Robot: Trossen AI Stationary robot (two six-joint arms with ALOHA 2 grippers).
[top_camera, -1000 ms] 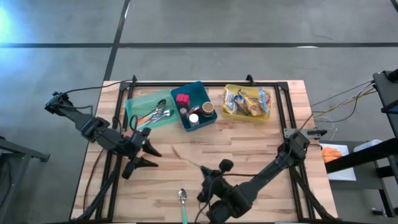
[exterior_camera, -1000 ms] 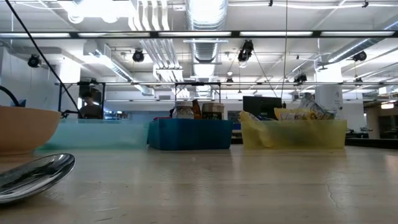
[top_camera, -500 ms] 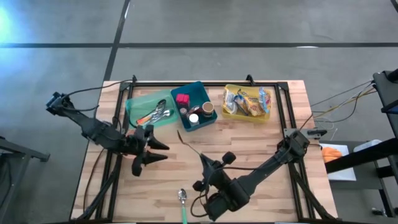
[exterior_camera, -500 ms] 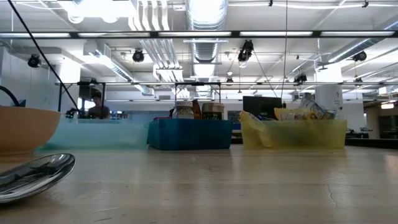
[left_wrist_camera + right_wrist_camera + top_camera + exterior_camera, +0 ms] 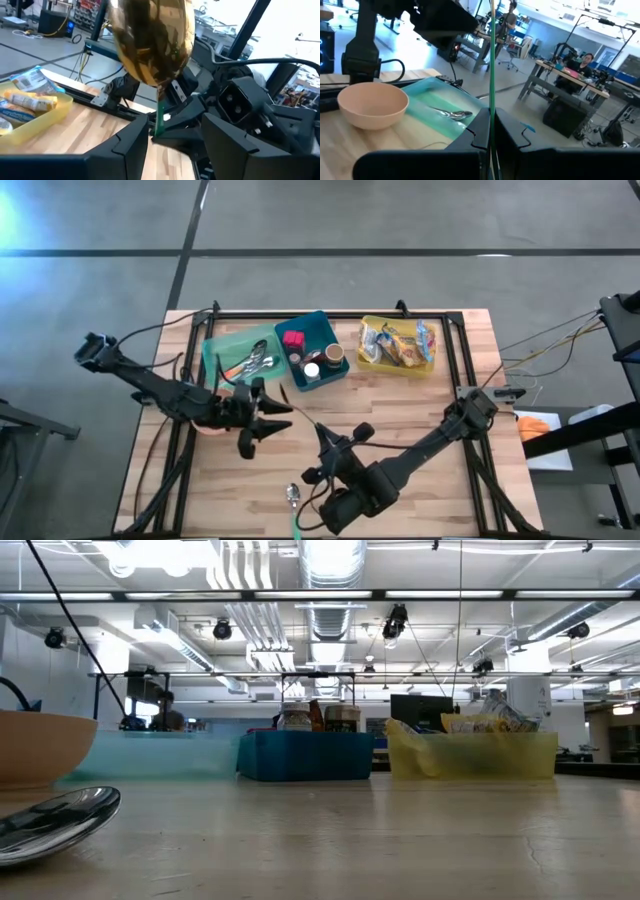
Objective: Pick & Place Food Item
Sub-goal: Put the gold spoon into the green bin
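A wooden desk (image 5: 430, 410) carries three containers in a row along its far edge: a green tray (image 5: 215, 350) of cutlery toward the left, a blue bin (image 5: 322, 383) of jars in the middle, and a yellow bin (image 5: 398, 370) toward the right.

The left claw (image 5: 272, 423) hangs over the middle of the desk, released and empty. The right claw (image 5: 320, 448) sits just nearer the front edge, clenched on the thin green handle of a spoon (image 5: 152, 42), whose shiny bowl points up toward the left claw.

A pale bowl (image 5: 372, 102) stands beside the green tray, mostly under the left arm. A second spoon (image 5: 293, 494) lies at the front edge.

The food, a heap of snack packets (image 5: 400, 343), lies in the yellow bin, well apart from both claws.

Risks, as I judge them: the two claws are close together, so either arm could knock the raised spoon or the other arm. The spoon is pinched only by its slim handle and could swivel or slip. The left arm could also clip the bowl beneath it.

From above, the bowl is largely covered by the arm. The front-edge spoon's handle runs out of view. I cannot read what the packets or jars are.
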